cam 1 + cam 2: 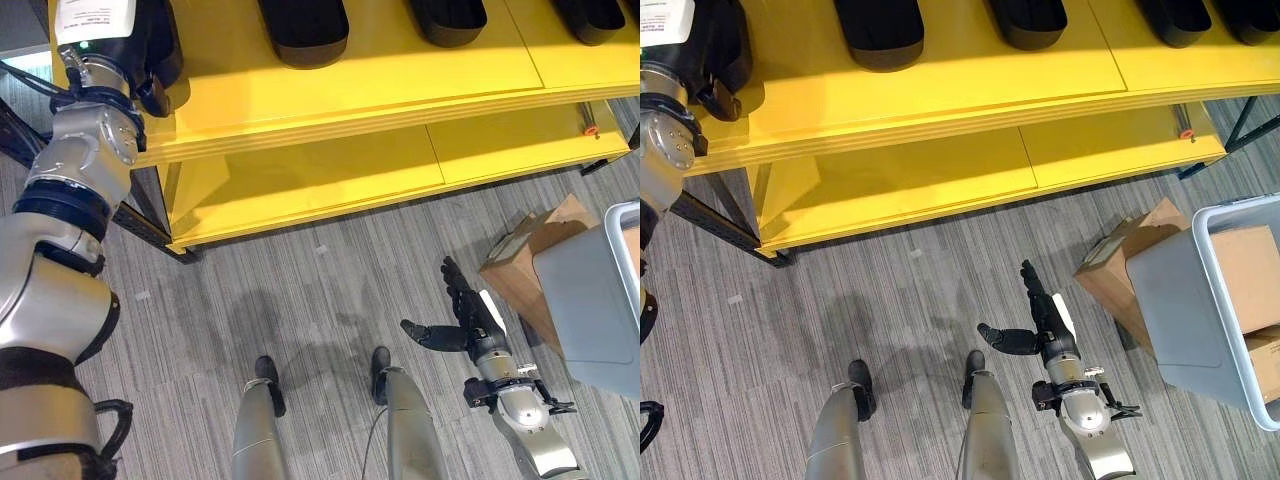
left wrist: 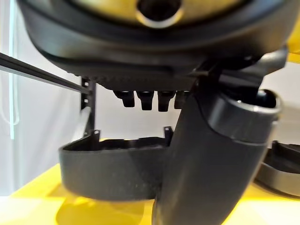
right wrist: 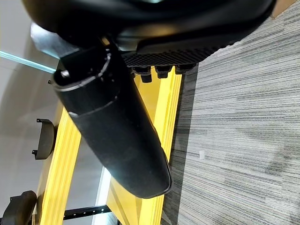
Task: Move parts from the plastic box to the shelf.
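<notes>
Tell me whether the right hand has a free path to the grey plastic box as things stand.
Probably yes. The right hand hangs open over bare carpet, holding nothing, and the grey plastic box stands to its right. A tilted cardboard box leans beside the box's near wall, so reaching in from above looks the clearer way.

Left arm [image 1: 60,250]: silver-grey rounded segments, black and blue joint bands, white label on dark hand at upper left. Right hand [image 1: 470,315] at lower right: dark, slim fingers [image 1: 455,280], white patch on back, silver-grey wrist with black fittings.
</notes>
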